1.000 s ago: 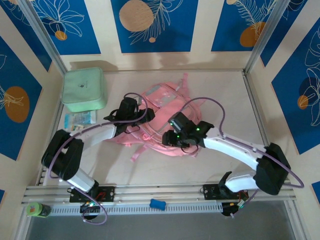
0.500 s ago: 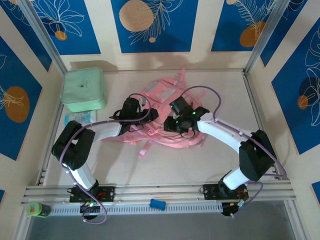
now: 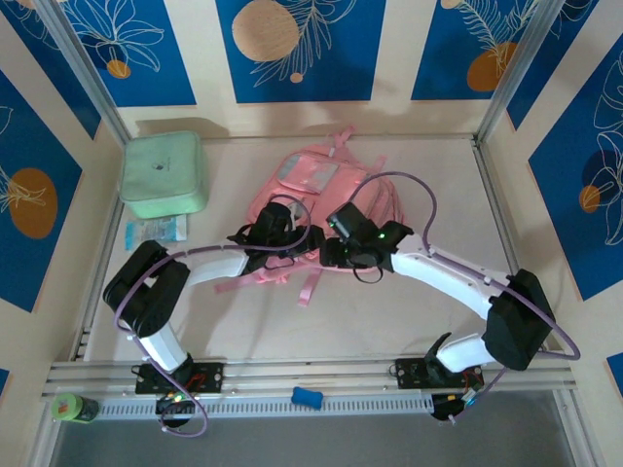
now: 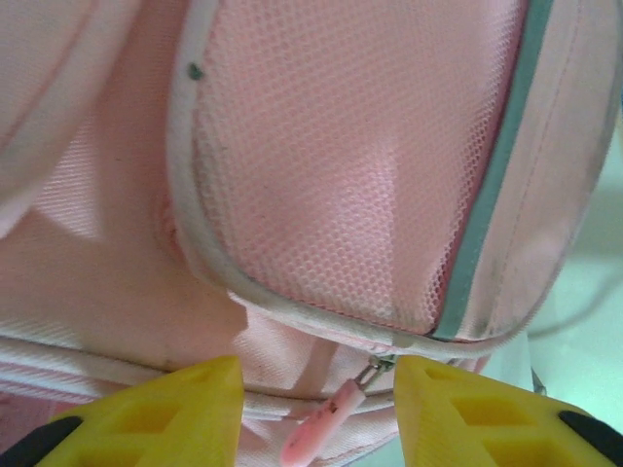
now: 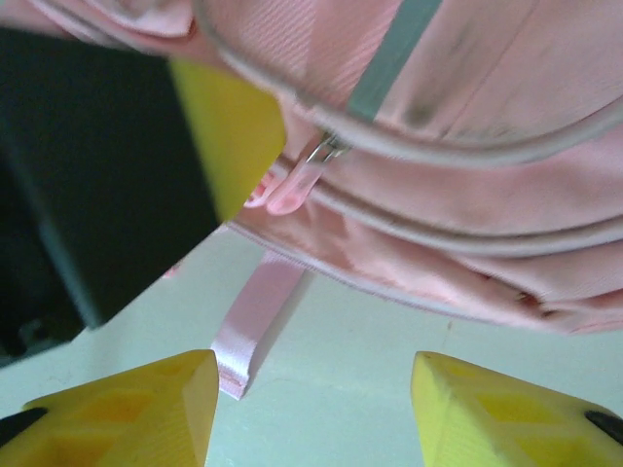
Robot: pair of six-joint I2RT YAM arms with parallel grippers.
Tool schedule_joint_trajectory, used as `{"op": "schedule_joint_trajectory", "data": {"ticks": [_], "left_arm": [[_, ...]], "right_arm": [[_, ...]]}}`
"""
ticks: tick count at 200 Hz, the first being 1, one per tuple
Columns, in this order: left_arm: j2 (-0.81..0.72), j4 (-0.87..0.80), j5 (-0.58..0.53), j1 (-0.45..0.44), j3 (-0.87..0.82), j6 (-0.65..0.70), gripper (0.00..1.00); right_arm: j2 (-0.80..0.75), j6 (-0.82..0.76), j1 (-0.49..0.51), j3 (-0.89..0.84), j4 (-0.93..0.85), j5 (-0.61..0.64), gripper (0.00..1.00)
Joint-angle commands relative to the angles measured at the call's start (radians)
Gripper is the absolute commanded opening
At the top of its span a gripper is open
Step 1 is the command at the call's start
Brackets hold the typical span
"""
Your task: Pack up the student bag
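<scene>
The student bag (image 3: 326,190), soft pink with pale panels, lies in the middle of the table, its straps trailing toward me. My left gripper (image 3: 295,243) is at its near edge, jaws open. A pink zip pull (image 4: 326,428) hangs between the yellow fingers (image 4: 165,409), touching neither, under a mesh pocket (image 4: 341,165). My right gripper (image 3: 334,251) sits just to the right of it, open over bare table. In the right wrist view a pink strap end (image 5: 248,336) lies by its left finger, and the same zip pull (image 5: 292,190) shows beside the left gripper's yellow finger (image 5: 229,126).
A mint green square zip case (image 3: 163,173) stands at the back left, with a small printed packet (image 3: 154,231) in front of it. A blue object (image 3: 307,396) and a green bottle (image 3: 70,407) rest on the front rail. Metal frame posts border both sides.
The bag has shifted toward the back and lies more lengthwise. Both grippers have closed in on each other at its near edge. The right jaws have widened.
</scene>
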Motion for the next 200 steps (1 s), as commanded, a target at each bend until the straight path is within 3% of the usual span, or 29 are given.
{"op": "schedule_joint_trajectory", "data": {"ticks": [1, 29, 54, 129, 200], "left_arm": [[-0.071, -0.015, -0.072, 0.014, -0.012, -0.009, 0.45], [-0.126, -0.12, -0.136, 0.043, -0.001, 0.019, 0.48], [-0.159, -0.142, -0.18, 0.059, -0.018, 0.025, 0.49], [-0.177, -0.164, -0.183, 0.072, -0.03, 0.046, 0.52], [-0.128, -0.164, -0.17, 0.074, 0.001, 0.046, 0.53]], "right_arm": [[0.04, 0.135, 0.025, 0.003, 0.016, 0.096, 0.53], [0.128, 0.175, 0.036, 0.072, 0.032, 0.101, 0.52], [0.196, 0.235, 0.064, 0.142, -0.031, 0.225, 0.45], [0.383, 0.308, 0.077, 0.284, -0.105, 0.332, 0.44], [0.403, 0.322, 0.067, 0.263, -0.119, 0.347, 0.22]]}}
